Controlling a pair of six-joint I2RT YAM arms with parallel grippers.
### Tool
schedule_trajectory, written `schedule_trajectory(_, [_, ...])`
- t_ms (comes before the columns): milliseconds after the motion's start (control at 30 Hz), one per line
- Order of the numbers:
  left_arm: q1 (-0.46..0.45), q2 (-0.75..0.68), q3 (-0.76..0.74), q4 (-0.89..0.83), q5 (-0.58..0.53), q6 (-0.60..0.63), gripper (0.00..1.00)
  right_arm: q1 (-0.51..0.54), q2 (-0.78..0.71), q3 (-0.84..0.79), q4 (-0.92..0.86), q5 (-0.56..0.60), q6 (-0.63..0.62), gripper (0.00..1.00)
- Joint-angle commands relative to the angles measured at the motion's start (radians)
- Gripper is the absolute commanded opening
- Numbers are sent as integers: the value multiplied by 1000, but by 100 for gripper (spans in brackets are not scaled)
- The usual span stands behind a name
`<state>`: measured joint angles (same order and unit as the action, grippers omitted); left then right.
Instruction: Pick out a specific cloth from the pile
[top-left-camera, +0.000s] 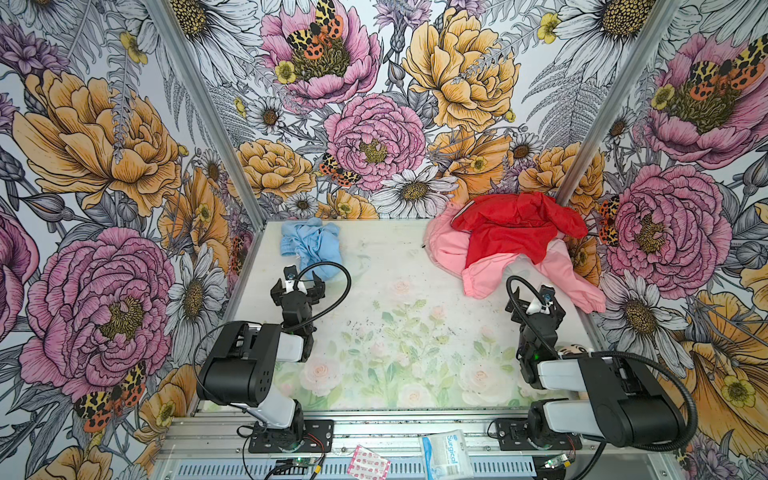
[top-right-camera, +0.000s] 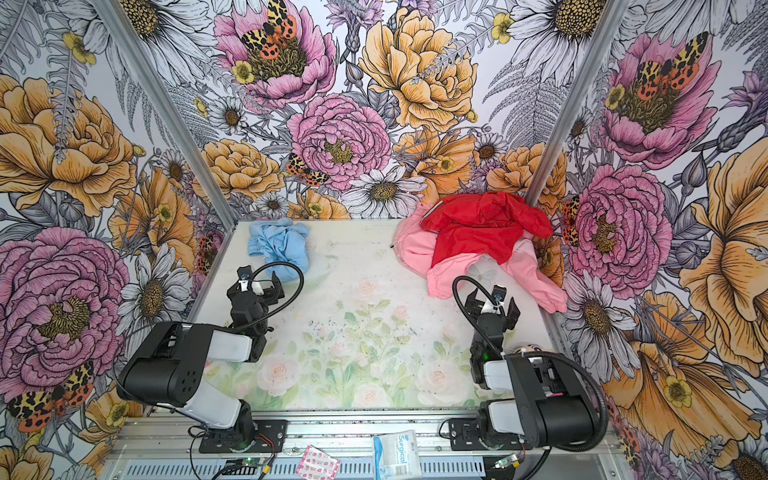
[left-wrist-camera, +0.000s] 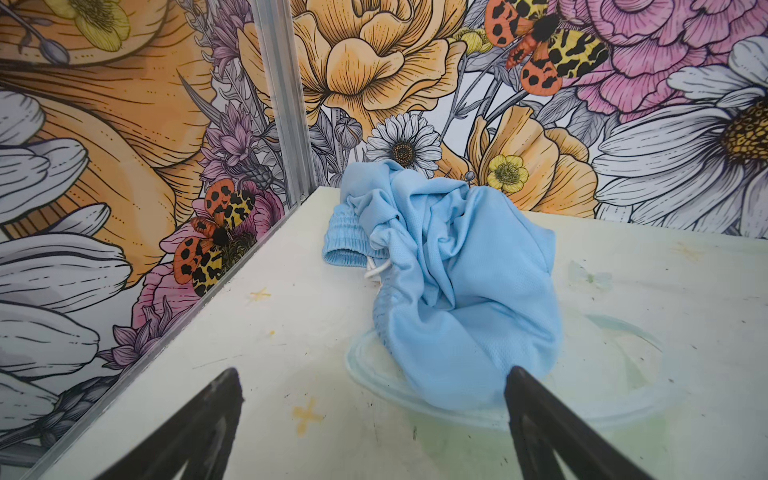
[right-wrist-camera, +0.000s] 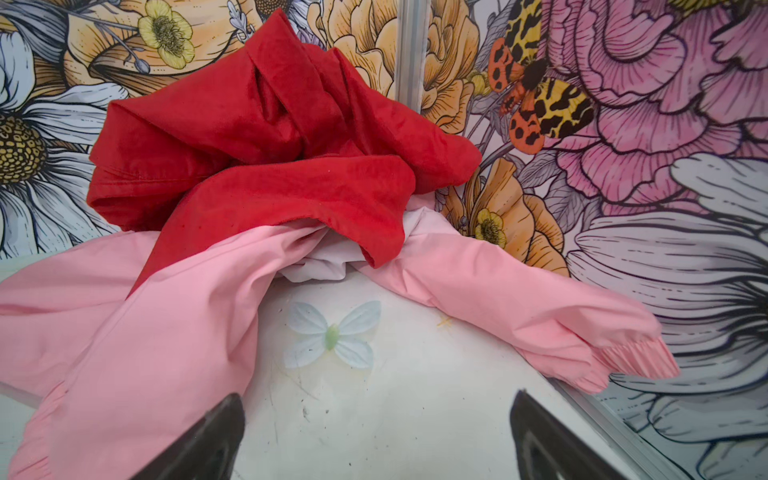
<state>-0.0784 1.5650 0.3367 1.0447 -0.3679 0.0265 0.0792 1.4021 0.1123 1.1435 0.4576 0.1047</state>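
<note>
The cloth (top-left-camera: 309, 245) (top-right-camera: 278, 243), a crumpled light sky-blue garment, lies alone at the table's far left corner. My left gripper (top-left-camera: 297, 288) (top-right-camera: 259, 286) stands open just short of it. In the left wrist view the cloth (left-wrist-camera: 453, 291) lies ahead of the left gripper (left-wrist-camera: 372, 374), whose jaws are empty. The pile sits at the far right: a red garment (top-left-camera: 515, 230) (right-wrist-camera: 282, 158) on top of a pink one (top-left-camera: 490, 270) (right-wrist-camera: 145, 332). My right gripper (top-left-camera: 535, 301) (right-wrist-camera: 377, 397) is open and empty, just in front of the pink sleeves.
The table (top-left-camera: 395, 291) is walled by flower-print panels with aluminium posts at the far corners. A surgical packet (top-left-camera: 446, 455) and a pink-patterned packet (top-left-camera: 368, 463) lie on the front rail. A small round object (top-left-camera: 571, 349) shows behind the right arm.
</note>
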Motion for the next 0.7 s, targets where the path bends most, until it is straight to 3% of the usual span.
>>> schedule_trajectory(0, [-1, -7, -3, -1, 20, 7, 99, 8, 149, 35, 235, -90, -73, 100])
schedule_trajectory(67, [3, -8, 0, -10, 24, 5, 99, 17, 208, 59, 249, -148, -110, 100])
schedule_trajectory(267, [21, -10, 14, -42, 53, -8, 99, 23, 156, 135, 39, -113, -92, 100])
schedule_trajectory(533, [33, -12, 24, -63, 78, -15, 99, 21, 156, 157, 2, -86, -80, 99])
schedule_trajectory(600, [37, -12, 25, -68, 89, -18, 99, 9, 150, 224, -133, -66, -52, 99])
schedule_trajectory(667, [37, -13, 26, -70, 90, -19, 99, -60, 139, 263, -234, -160, 5, 99])
